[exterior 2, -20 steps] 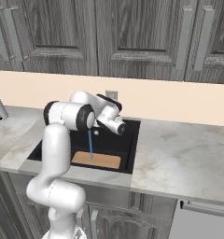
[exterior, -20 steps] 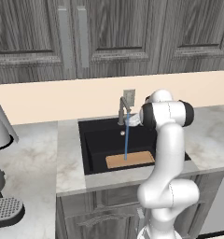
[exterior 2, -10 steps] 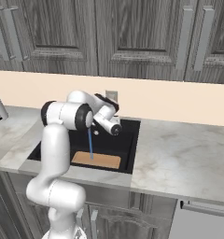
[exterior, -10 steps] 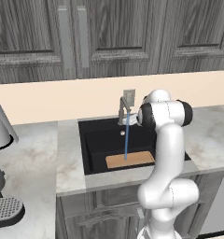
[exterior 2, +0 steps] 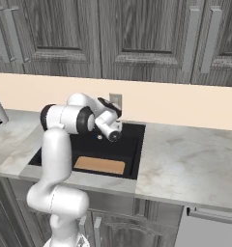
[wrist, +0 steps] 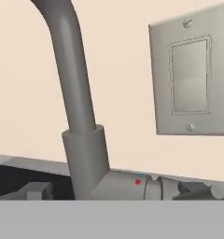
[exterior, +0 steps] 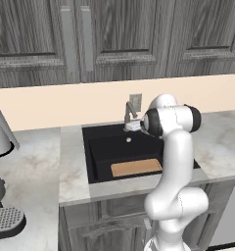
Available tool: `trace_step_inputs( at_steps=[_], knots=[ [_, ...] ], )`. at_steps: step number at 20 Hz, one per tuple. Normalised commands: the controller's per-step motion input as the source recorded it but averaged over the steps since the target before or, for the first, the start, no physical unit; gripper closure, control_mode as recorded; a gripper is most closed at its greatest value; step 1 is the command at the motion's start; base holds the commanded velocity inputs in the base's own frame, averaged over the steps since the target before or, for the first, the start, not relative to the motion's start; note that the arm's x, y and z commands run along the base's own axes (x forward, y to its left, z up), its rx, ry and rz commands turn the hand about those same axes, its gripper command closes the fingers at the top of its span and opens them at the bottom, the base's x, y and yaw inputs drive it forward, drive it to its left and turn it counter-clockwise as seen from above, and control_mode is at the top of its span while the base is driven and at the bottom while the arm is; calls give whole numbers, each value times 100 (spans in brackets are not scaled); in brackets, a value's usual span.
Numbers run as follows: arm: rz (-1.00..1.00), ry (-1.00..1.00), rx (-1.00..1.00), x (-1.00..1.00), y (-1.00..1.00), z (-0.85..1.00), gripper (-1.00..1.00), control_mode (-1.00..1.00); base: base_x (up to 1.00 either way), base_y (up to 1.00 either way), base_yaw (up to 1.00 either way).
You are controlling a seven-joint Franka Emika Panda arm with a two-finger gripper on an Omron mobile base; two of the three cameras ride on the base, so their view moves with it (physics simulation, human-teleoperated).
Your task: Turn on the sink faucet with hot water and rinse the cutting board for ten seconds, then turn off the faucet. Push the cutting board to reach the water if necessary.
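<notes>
Two base views show cutting board (exterior: 136, 167) flat in sink (exterior: 101, 152), front of faucet (exterior: 129, 115). All three views show wall switch plate (wrist: 190, 79) beside faucet. Pincer (exterior 2: 113, 131) at faucet, fully open, holding nothing.

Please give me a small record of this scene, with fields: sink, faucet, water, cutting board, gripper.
sink: black basin set in the pale marble counter
faucet: grey tap at the back rim, seen close up in the hand view
water: no stream visible
cutting board: flat on the basin floor near the front wall
gripper: at the faucet, holding nothing seen
wall plate: behind the faucet
</notes>
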Motion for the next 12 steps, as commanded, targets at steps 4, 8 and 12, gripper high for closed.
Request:
trace_step_inputs(
  at_steps=[4, 8, 12],
  knots=[
    [-2, -5, -1, -17, 58, -2, -100, -100, 0, 0, 0],
    [-2, -4, -1, -15, 56, -6, -100, -100, 0, 0, 0],
    [-1, -4, -1, -13, 57, -8, -100, -100, 0, 0, 0]
  ],
)
